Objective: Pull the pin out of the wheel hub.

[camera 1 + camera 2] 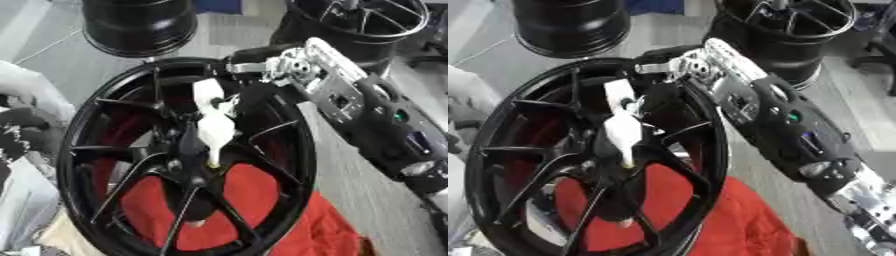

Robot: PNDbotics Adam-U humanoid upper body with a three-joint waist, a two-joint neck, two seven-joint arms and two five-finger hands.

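Pin is sitting in the black wheel hub at frame centre, long axis running from upper frame down toward the hub's middle. Your right hand, entering from the upper right, is curling around its top; the left is showing nowhere.

A large black spoked wheel hub stands on a red cloth; two more black wheel rims sit behind it.
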